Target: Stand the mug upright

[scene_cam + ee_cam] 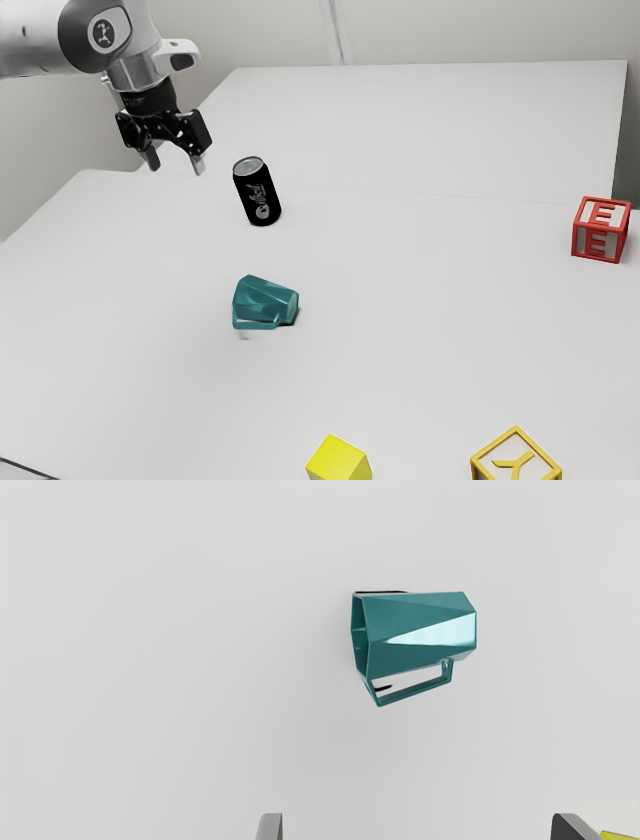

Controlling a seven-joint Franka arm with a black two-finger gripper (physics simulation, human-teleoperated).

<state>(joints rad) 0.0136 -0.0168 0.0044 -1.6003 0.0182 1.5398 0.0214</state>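
Note:
High over the table at the exterior view's upper left, the gripper (177, 165) stands open, with nothing between its fingers. A teal faceted mug (263, 303) lies on its side on the table, well below and apart from the gripper. In the wrist view the same mug (417, 630) shows its open mouth at one end and its angular handle along one side. The gripper (417, 825) has its two fingertips wide apart in that view, with bare table between them.
A black can (258, 192) stands upright between gripper and mug in the exterior view. A red letter block (601, 230) sits at that view's right; a yellow cube (338, 462) and a yellow-framed letter block (515, 464) are near its bottom edge on the white table (420, 280).

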